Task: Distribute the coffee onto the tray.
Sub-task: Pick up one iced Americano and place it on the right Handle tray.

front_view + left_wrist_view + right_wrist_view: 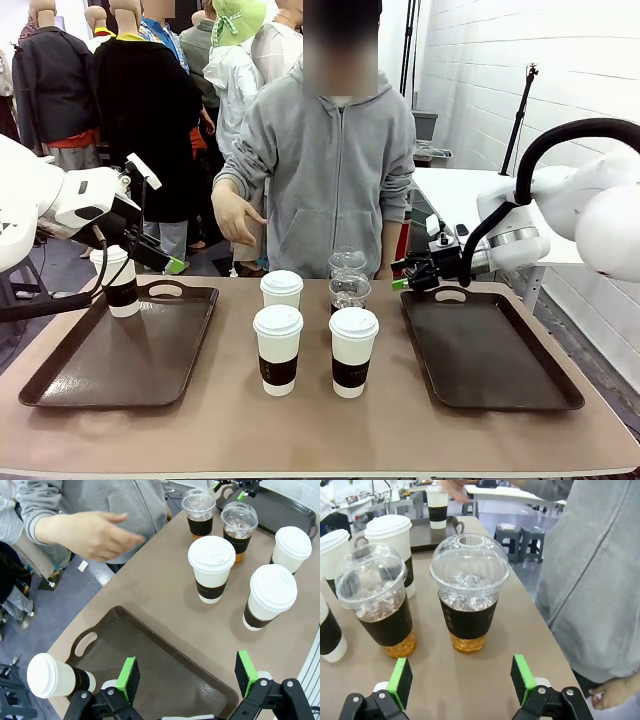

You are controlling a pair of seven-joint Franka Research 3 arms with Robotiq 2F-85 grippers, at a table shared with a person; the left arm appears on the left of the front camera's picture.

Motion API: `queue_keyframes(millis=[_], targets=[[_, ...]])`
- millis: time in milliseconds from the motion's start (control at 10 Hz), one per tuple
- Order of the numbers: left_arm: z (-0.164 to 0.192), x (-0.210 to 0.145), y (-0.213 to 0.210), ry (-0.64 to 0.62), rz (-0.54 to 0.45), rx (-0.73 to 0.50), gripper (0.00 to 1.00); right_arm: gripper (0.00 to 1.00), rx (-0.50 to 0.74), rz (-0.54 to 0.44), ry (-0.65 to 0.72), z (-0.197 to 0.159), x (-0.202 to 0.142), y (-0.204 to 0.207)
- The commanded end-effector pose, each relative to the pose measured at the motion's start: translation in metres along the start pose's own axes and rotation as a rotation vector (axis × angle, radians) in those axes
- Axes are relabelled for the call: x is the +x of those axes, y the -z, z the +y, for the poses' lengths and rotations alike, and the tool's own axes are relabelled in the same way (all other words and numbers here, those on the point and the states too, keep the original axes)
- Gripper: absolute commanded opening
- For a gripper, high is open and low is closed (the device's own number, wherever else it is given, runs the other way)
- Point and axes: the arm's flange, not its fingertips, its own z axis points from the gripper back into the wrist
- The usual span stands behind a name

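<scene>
The right gripper (461,672) (jaws wide, empty) faces the far dome-lidded cup (469,592); a skewed close could topple its near neighbour (377,605).

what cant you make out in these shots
- Front view: the paper cups hide the lower parts of the dome-lidded cups.
- Left wrist view: the sleeve print is too small to read; the bottom edge cuts off the left tray.
- Right wrist view: the left edge cuts off two paper cups.

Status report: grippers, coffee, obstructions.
Left gripper open above left tray; right gripper open, facing two dome-lidded cups. One white cup on left tray, three white cups mid-table. Person's hand near far edge.
</scene>
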Motion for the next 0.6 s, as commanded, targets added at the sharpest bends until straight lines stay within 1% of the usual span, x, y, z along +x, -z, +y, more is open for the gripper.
queue_keyframes(millis=[0, 200, 300, 400, 500], targets=[[0.0028, -0.0015, 0.0009, 0.002, -0.004, -0.002, 1.00, 1.00, 0.033, -0.010, 0.002, -0.0202, -0.0025, 0.0055], [0.0028, -0.0015, 0.0009, 0.002, -0.004, -0.002, 1.00, 1.00, 0.044, -0.008, 0.020, -0.0260, -0.0062, 0.0134], [0.0028, -0.0015, 0.0009, 0.002, -0.004, -0.002, 1.00, 1.00, 0.034, -0.002, 0.033, -0.0221, -0.0039, 0.0096], [0.0028, -0.0015, 0.0009, 0.002, -0.004, -0.002, 1.00, 1.00, 0.021, -0.017, -0.003, -0.0172, -0.0092, 0.0126], [0.0028, -0.0015, 0.0009, 0.002, -0.004, -0.002, 1.00, 1.00, 0.021, -0.017, -0.003, -0.0172, -0.0092, 0.0126]])
